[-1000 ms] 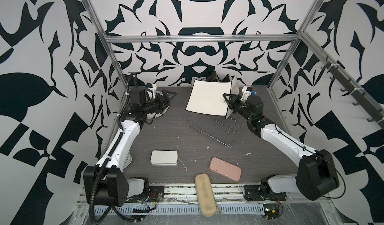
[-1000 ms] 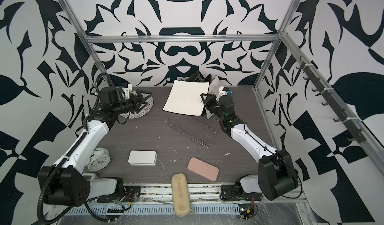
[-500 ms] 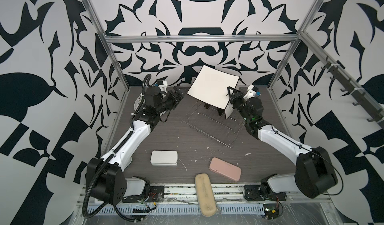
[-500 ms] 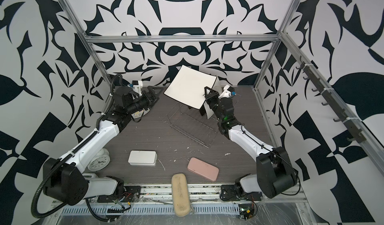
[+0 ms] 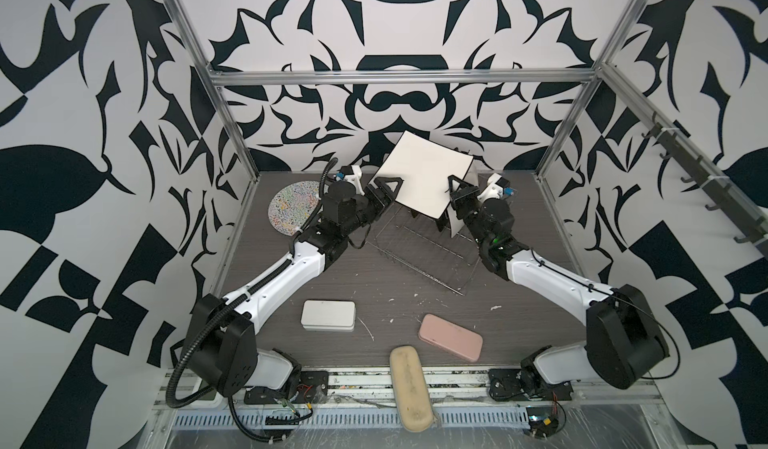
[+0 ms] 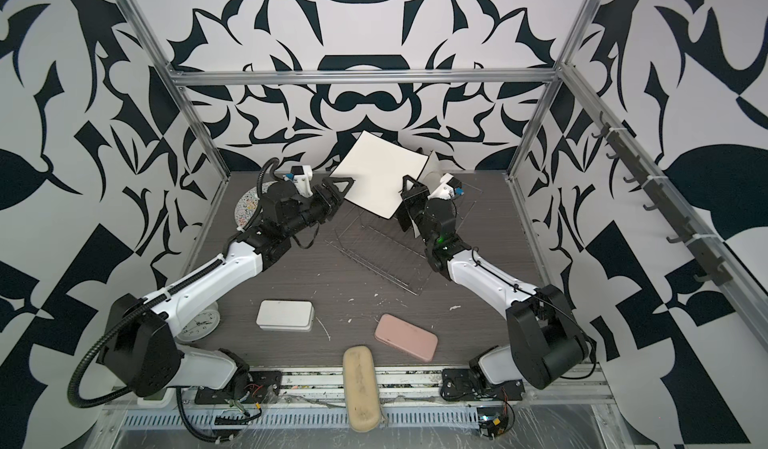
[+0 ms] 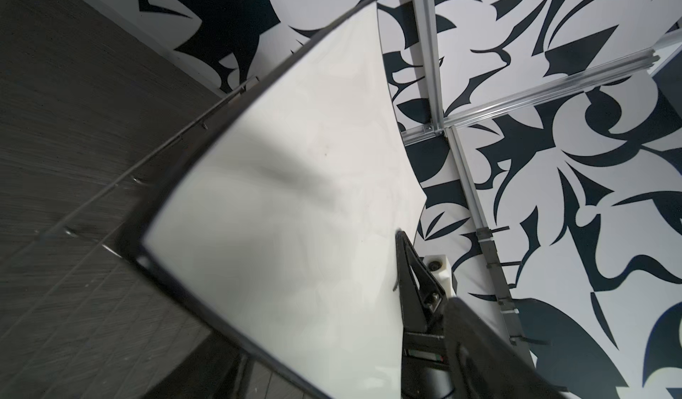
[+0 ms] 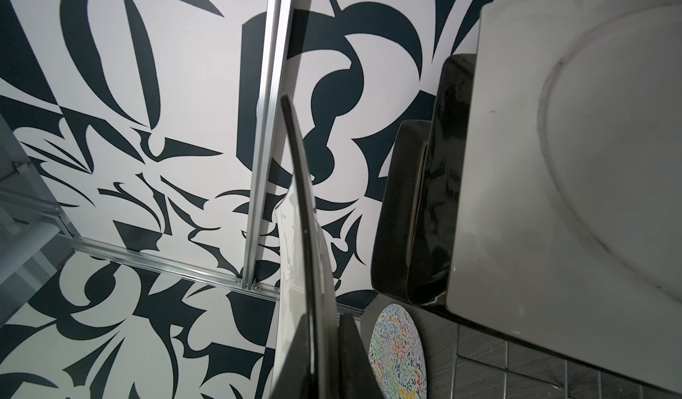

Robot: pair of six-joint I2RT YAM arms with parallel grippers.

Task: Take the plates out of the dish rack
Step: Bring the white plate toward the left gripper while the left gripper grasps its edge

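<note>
My right gripper (image 5: 457, 187) is shut on the edge of a square white-backed plate (image 5: 424, 177) with a dark rim, holding it tilted above the dish rack (image 5: 424, 251). In the right wrist view that plate (image 8: 302, 231) runs edge-on between the fingers. My left gripper (image 5: 386, 186) is open at the plate's opposite lower edge, one finger in front of the white back (image 7: 295, 212). Still standing in the rack are a white-backed plate (image 8: 572, 157) and black plates (image 8: 443, 175). The round squiggle plate (image 5: 291, 206) lies flat at the back left.
A white tin (image 5: 328, 315), a pink case (image 5: 451, 337) and a beige case (image 5: 409, 386) lie near the front edge. A small clock (image 6: 199, 322) stands beside the left arm. Patterned walls and a metal frame close in the back and sides.
The right gripper has raised the white-backed plate out of the rack. The left arm has swung from the round plate over to the lifted plate, and its jaws have narrowed a little.
</note>
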